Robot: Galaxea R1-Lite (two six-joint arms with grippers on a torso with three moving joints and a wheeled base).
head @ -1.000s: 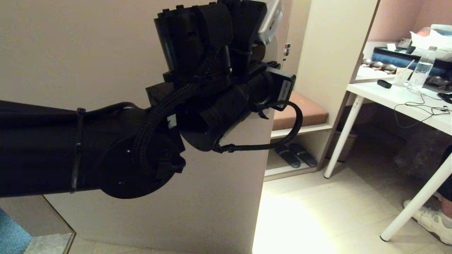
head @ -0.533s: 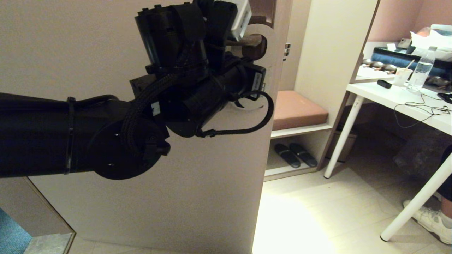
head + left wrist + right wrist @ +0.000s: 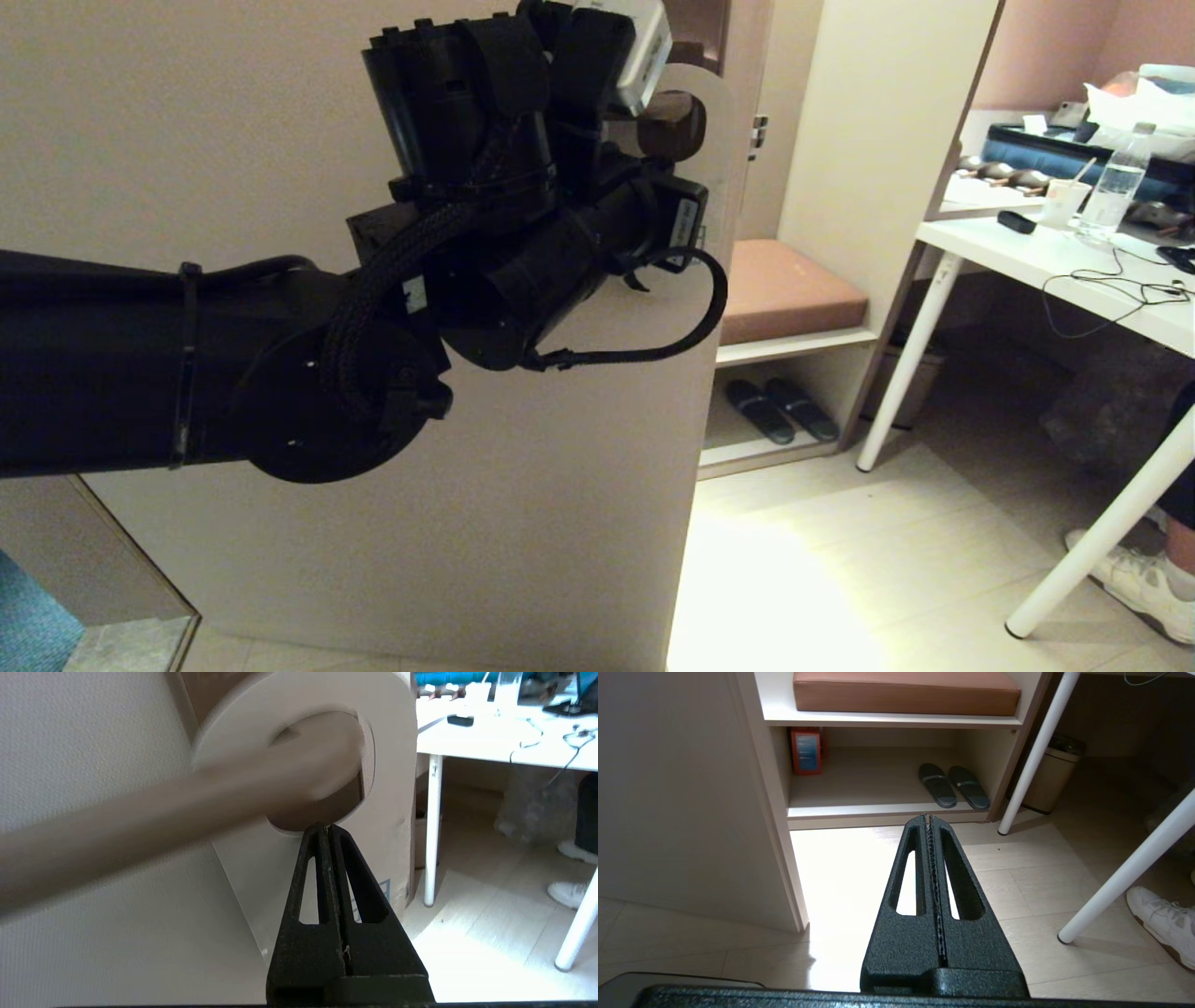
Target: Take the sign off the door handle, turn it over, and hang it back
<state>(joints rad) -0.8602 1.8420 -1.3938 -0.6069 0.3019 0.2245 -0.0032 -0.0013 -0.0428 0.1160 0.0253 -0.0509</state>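
Your left arm swung leftward, uncovering the sign (image 3: 303,714), off-white face out, hole around the door handle (image 3: 154,807). The left gripper (image 3: 325,828) stayed shut on nothing, its tips just below the hole; the sign already hung free. The right gripper (image 3: 929,817) hung shut, idle.

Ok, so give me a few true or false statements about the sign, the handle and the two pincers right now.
1. The door handle passes through the hole of the sign. True.
2. The sign face seen from the left wrist is blue-grey. False: it is off-white.
3. The left pincer is wide open. False: it is shut, with its tips at the hole's lower rim.
4. A pair of dark slippers lies on the low shelf. True.
5. The right pincer holds the sign. False: it is shut on nothing, low over the floor.
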